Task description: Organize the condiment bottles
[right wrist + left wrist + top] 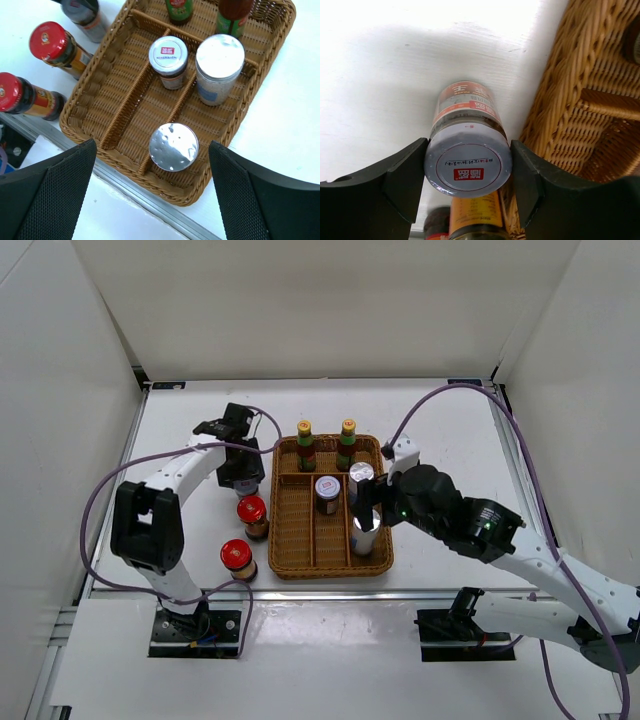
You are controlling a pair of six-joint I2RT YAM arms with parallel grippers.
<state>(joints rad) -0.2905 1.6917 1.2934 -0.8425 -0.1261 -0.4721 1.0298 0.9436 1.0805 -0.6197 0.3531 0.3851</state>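
Note:
A grey-lilac-lidded jar (pixel 468 162) stands on the table just left of the tray, and my left gripper (pixel 468 172) (pixel 240 476) is shut on its lid, both fingers touching. My right gripper (pixel 153 165) (pixel 365 512) hangs open above the tray's near right compartment, and a silver-topped cylinder (pixel 174 146) stands below it between the wide-apart fingers. Further back stand another silver-topped cylinder (pixel 220 55) and a second grey-lidded jar (pixel 168 52). Two green yellow-capped bottles (pixel 305 445) (pixel 347 443) stand in the back compartment. Two red-lidded jars (pixel 252 516) (pixel 237 558) stand on the table to the tray's left.
The brown wicker divided tray (pixel 283 560) sits mid-table, its near rim close to the metal rail (pixel 330 592) at the table's front edge. White walls enclose the table on three sides. Purple cables loop over both arms.

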